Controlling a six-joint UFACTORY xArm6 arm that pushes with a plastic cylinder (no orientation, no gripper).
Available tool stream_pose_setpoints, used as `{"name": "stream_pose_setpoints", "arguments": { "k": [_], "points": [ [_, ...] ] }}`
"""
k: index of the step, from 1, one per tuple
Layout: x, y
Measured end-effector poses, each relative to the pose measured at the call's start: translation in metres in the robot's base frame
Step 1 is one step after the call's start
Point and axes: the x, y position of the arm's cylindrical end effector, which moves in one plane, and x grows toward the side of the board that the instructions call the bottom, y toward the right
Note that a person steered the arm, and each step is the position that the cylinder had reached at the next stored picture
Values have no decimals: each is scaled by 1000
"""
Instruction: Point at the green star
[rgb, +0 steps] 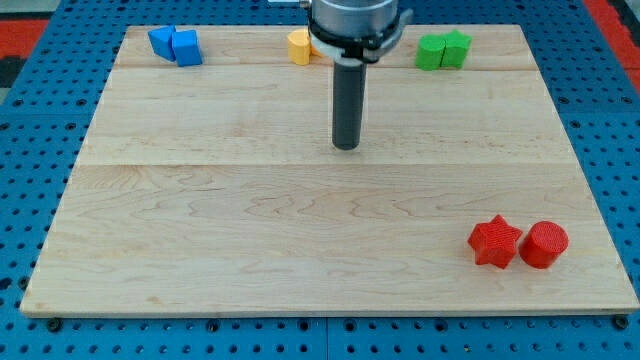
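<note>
- My tip rests on bare wood near the middle of the desk, slightly toward the view's top; it touches no block.
- Tool state: a plain rod with nothing to open or close, and nothing held or pushed at this moment.
- Arm pose: rod upright, hanging straight down from the mount at the view's top edge, which partly covers the yellow block.
- Task thing: two green blocks sit touching at the view's top right. I judge the green star to be the right-hand one and the green block beside it a cylinder, though shapes are small here.
- Progress: pointing not yet done. My tip is well apart from the star, lower and to the view's left. What is left is a slide up and rightward, stopping just short of the pair.
- Others: two blue blocks at top left; red star and red cylinder at bottom right, all well clear of that path.
</note>
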Motion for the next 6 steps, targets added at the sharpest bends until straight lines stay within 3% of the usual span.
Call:
{"name": "stream_pose_setpoints", "arguments": {
  "k": [1,3,4,6],
  "points": [
    [9,20],
    [72,208],
    [85,267],
    [-37,309]
  ]
}}
